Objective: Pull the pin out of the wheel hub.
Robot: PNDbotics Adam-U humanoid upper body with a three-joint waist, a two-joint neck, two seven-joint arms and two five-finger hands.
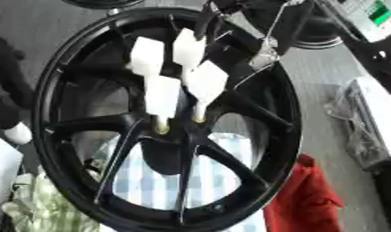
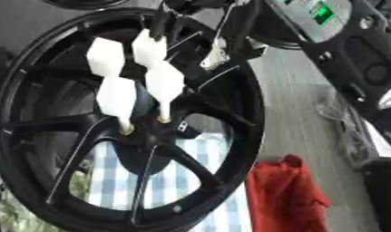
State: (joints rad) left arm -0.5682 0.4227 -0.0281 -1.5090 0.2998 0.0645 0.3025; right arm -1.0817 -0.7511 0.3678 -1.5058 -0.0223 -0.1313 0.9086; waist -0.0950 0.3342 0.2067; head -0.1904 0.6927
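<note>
Pins with white handles stand in the centre of a large black wheel hub (image 1: 163, 136), which lies flat and fills most of both views. Two white pins, a left pin (image 1: 161, 97) and a right pin (image 1: 204, 86), have their brass-coloured tips seated in the hub centre, side by side. Each runs lengthwise nearly vertical, tip down, the white handle rising and leaning slightly. Two more white blocks (image 1: 148, 55) show above them, near the upper spokes. The robot's right hand (image 2: 176, 13) comes in from the top, dark against the dark rim; one finger meets the top of the upper right white block. Whether its fingers are curled round anything cannot be told. A red cloth (image 2: 287, 192) lies lower right, and a checked cloth (image 2: 178, 181) shows behind the spokes.
</note>
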